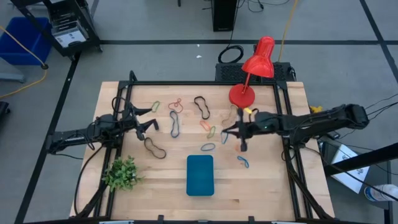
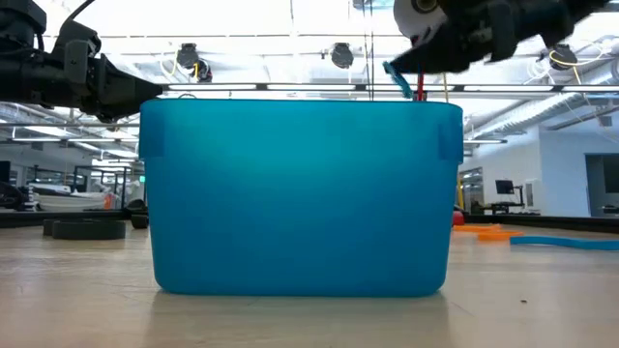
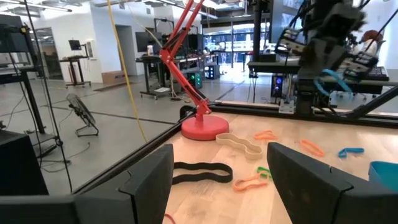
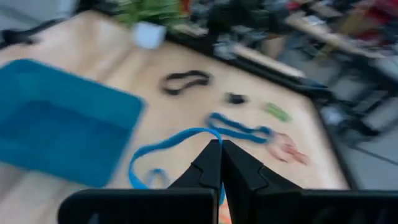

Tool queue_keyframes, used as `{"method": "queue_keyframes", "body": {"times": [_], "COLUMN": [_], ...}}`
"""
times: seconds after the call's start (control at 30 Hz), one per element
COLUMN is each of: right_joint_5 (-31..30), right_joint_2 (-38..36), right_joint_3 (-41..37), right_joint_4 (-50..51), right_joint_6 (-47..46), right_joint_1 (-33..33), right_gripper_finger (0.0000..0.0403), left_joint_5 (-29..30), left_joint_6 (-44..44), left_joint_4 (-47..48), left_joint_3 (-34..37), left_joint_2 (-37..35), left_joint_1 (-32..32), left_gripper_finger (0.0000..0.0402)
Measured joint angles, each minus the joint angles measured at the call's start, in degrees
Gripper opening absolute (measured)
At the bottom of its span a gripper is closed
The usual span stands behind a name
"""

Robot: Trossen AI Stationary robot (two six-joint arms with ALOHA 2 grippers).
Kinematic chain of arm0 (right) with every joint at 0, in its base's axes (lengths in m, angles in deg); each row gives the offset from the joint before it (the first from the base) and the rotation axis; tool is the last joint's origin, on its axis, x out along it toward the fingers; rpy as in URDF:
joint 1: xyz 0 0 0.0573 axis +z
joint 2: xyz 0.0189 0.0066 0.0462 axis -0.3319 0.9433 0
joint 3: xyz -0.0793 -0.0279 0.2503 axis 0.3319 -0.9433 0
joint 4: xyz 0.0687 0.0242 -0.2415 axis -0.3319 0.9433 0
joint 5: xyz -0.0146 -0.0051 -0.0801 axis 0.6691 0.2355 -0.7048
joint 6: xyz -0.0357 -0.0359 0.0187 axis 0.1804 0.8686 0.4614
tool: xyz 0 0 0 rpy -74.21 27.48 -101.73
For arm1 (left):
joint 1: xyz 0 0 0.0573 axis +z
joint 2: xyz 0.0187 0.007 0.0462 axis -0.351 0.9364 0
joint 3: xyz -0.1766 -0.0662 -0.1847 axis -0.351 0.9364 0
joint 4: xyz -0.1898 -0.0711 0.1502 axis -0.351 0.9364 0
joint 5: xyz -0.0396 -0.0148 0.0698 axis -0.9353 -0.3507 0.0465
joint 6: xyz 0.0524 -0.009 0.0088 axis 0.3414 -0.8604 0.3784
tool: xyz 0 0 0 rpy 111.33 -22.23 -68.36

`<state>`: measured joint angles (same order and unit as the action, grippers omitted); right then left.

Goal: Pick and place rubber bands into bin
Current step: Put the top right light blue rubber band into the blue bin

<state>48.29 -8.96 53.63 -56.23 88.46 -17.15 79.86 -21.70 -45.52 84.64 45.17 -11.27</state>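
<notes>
— Holding a blue rubber band (image 4: 180, 148) in my right gripper (image 4: 221, 163); the two fingers are pressed together on it and the loop droops from the tips above the wood.

— Where is that claw over the table (image 1: 267, 186)?

— Raised over the right half, just in front of the red lamp (image 1: 252, 71). From table height, I can see the pinched band dangling above the bin's far rim.

— And the bin (image 1: 200, 175)?

— It's teal and shallow, sitting near the front edge at the middle, forward and to the left of my right gripper. My wrist camera shows its near corner beside the hanging loop.

— Your other claw?

— My left gripper (image 1: 149, 122) hovers over the left half with its fingers spread wide and nothing between them.

— What else lies out there?

— Loose bands lie scattered across the middle: a black band (image 1: 201, 106) toward the back, a dark blue band (image 1: 175, 124) beside my left claw, a black one (image 1: 155, 147) in front of it, a light blue one (image 1: 207, 147) just behind the bin, and another blue one (image 1: 242, 162) off the bin's right side. A small green plant (image 1: 121, 173) stands at the front left.
</notes>
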Motion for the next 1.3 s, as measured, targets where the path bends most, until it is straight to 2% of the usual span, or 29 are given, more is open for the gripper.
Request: {"method": "queue_keyframes", "body": {"times": [0.1,0.23,0.5,0.7,0.87,1.1,1.3], "right_joint_5": [4.44,7.23,7.43,14.51,14.88,14.73,14.71], "right_joint_2": [4.51,10.83,23.54,31.31,37.24,42.37,42.01], "right_joint_3": [5.37,9.36,10.17,10.17,10.17,10.15,10.15], "right_joint_4": [4.43,4.05,-11.6,-20.75,-25.32,-25.93,-25.76], "right_joint_6": [0.82,2.46,2.6,-2.12,-4.22,-6.26,-5.87], "right_joint_1": [2.21,4.39,6.57,8.41,9.52,8.92,8.85], "right_gripper_finger": [0.0,0.0,0.0,0.0,0.0,0.0,0.0002], "left_joint_5": [0.0,-0.01,-0.02,-0.04,-0.04,-0.02,-0.02], "left_joint_6": [0.0,0.02,0.0,-0.02,0.0,0.02,0.02], "left_joint_4": [0.02,0.01,0.19,0.61,0.75,0.87,0.89], "left_joint_3": [0.0,0.0,0.0,-0.04,-0.04,-0.04,-0.04], "left_joint_2": [0.0,0.0,0.0,0.0,0.0,0.0,0.0], "left_joint_1": [0.0,0.02,0.0,0.0,0.01,0.0,0.0], "left_gripper_finger": [0.0267,0.0267,0.0267,0.0267,0.0267,0.0267,0.0267]}}
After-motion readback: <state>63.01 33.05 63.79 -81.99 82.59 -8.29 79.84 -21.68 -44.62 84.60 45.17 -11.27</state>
